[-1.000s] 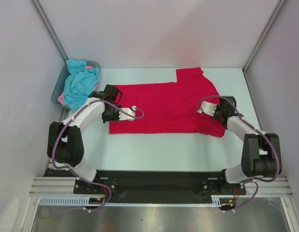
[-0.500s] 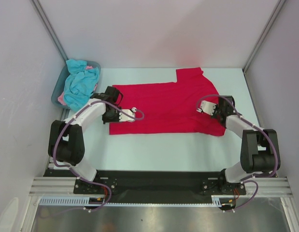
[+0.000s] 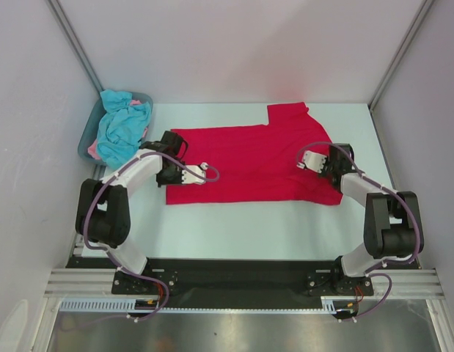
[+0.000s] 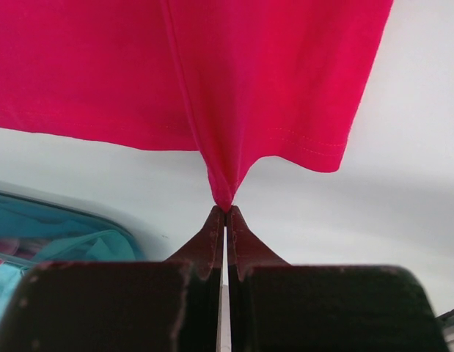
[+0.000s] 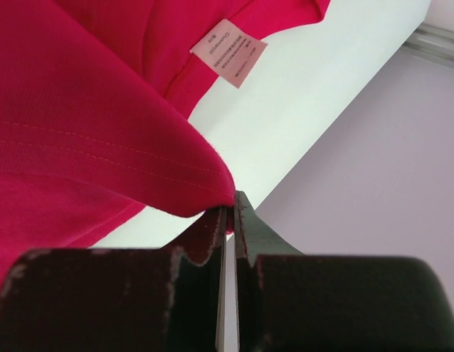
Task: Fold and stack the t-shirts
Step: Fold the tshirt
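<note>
A crimson red t-shirt (image 3: 249, 161) lies spread across the middle of the white table. My left gripper (image 3: 165, 150) is shut on a pinch of the shirt's left edge; in the left wrist view the cloth (image 4: 234, 95) rises from my closed tips (image 4: 225, 211). My right gripper (image 3: 335, 163) is shut on the shirt's right edge; in the right wrist view the red fold (image 5: 102, 147) hangs from my closed tips (image 5: 231, 202), with a white label (image 5: 228, 52) beyond. Turquoise-blue shirts (image 3: 120, 125) and a bit of pink cloth (image 3: 94, 150) are heaped in the tub.
A grey-blue plastic tub (image 3: 86, 139) stands at the back left against the left wall. Walls close the table on the left, back and right. Bare white table (image 3: 241, 220) lies in front of the red shirt.
Both grippers have stayed almost still with the shirt's edges in them. The shirt's left edge has stayed in place with the left gripper.
</note>
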{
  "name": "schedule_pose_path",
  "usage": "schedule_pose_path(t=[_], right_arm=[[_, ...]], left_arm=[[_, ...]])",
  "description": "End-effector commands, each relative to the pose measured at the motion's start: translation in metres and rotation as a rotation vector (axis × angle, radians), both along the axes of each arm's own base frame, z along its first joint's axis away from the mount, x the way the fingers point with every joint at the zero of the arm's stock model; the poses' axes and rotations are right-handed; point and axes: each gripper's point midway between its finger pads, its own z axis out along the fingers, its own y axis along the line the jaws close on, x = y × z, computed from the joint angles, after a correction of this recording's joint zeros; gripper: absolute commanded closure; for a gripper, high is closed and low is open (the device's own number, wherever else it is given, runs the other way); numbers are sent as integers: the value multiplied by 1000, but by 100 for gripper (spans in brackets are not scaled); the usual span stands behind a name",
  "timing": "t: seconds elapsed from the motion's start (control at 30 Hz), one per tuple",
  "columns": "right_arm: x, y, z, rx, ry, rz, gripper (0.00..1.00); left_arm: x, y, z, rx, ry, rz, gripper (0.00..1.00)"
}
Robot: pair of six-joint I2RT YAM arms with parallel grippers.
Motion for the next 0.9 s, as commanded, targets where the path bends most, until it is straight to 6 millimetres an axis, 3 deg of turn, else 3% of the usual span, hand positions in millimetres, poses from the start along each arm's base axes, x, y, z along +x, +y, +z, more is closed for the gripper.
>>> schedule_pose_path(t=[0.0, 0.43, 0.87], right_arm=[[24, -4, 24, -13, -111, -37, 100], [42, -5, 23, -23, -144, -44, 100], [59, -8, 30, -29, -179, -51, 100]], left_arm=[[5, 2, -3, 22, -15, 5, 100], [21, 4, -8, 35, -43, 22, 100], [51, 16, 10, 37, -107, 68, 100]])
